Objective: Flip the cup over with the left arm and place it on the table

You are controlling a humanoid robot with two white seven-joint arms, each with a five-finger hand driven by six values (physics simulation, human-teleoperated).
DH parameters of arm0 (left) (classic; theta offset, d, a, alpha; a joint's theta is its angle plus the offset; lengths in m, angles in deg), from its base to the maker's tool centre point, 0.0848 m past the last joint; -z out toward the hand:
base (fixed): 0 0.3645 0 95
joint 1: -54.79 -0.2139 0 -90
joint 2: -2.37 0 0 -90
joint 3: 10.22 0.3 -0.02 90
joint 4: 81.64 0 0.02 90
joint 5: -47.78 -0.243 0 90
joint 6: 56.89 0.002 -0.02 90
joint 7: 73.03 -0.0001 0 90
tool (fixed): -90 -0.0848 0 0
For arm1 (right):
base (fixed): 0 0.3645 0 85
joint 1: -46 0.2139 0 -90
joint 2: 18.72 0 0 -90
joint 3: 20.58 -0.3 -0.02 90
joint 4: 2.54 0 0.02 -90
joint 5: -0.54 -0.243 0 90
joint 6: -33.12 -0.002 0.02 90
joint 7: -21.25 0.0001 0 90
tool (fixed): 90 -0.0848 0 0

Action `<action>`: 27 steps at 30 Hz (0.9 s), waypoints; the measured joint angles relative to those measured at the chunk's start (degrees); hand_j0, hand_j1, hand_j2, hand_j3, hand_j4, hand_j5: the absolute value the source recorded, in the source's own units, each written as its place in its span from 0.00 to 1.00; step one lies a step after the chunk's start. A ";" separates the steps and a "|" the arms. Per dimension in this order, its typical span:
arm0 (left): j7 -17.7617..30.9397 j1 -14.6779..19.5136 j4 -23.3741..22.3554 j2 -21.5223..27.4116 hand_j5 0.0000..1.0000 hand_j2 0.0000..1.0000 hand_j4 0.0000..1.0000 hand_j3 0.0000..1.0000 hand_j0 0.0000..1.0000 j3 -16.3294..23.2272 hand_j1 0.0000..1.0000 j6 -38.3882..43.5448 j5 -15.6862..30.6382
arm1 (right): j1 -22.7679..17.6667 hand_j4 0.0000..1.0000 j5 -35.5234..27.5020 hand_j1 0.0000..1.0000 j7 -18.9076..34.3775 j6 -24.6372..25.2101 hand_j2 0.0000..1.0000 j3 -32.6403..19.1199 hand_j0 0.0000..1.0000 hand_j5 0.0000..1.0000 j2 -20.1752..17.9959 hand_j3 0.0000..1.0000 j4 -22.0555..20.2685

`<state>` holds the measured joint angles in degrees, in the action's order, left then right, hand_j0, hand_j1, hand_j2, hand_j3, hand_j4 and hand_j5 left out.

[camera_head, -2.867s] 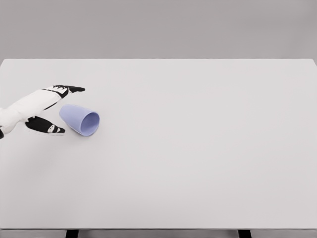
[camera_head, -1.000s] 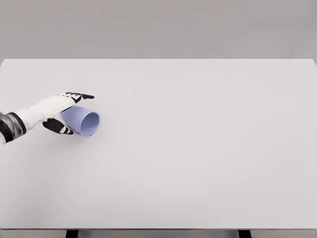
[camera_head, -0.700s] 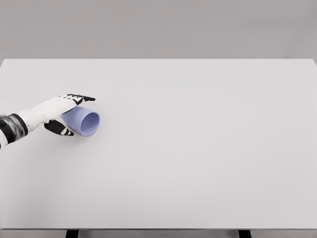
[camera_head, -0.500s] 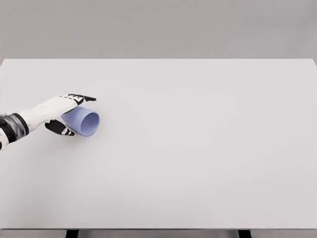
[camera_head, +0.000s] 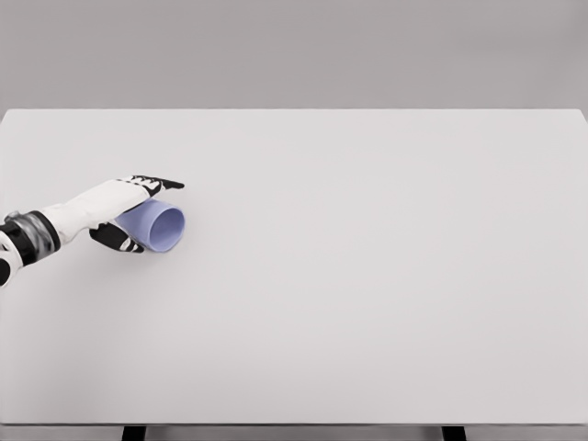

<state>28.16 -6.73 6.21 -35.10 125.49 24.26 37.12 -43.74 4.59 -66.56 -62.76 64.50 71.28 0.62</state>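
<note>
At the far left the left hand [camera_head: 124, 209] lies around the closed end of the cup [camera_head: 158, 226], fingers over its top and thumb under its near side; they bracket the body, but a firm grip I cannot confirm. The pale blue cup lies on its side on the table [camera_head: 367, 276], its mouth turned to the right and toward the camera. It looks light, stiff and smooth, so it may roll or slip; the middle of the wall seems the safest hold.
</note>
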 measured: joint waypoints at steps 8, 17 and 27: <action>0.00 0.00 0.07 -0.05 0.95 0.95 0.95 0.95 0.95 0.62 0.95 -0.01 -0.11 | 0.00 1.00 0.00 1.00 0.00 -0.01 1.00 0.00 1.00 1.00 0.00 1.00 0.00; -0.02 -0.18 0.55 -0.03 0.77 0.77 0.77 0.77 0.77 0.97 0.77 -0.18 -0.49 | 0.00 1.00 0.00 1.00 0.00 -0.01 1.00 0.00 1.00 1.00 0.00 1.00 0.00; -0.15 0.00 0.63 0.06 0.78 0.78 0.78 0.78 0.78 0.55 0.78 -0.09 0.77 | 0.00 1.00 0.00 1.00 0.00 -0.01 1.00 0.00 1.00 1.00 0.00 1.00 0.00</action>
<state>28.01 -6.73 6.85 -35.03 126.04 24.17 37.89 -43.74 4.59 -66.56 -62.77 64.50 71.28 0.63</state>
